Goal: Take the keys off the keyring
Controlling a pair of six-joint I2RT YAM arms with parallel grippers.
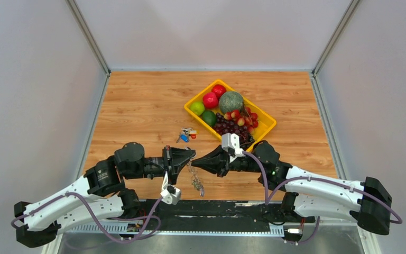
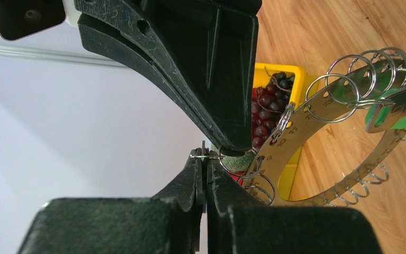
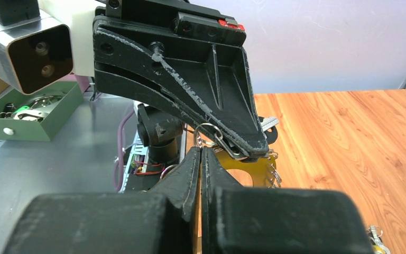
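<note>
Keyring [image 1: 195, 181] hung below your two claws, which met tip to tip above the table [image 1: 137, 100] near its front edge. Your left claw [image 2: 206, 159] was clenched on one of its small wire loops. Your right claw [image 3: 200, 156] was clenched too; whether it pinched anything I could not tell. Green key [image 2: 399, 111] was strung on the ring
</note>
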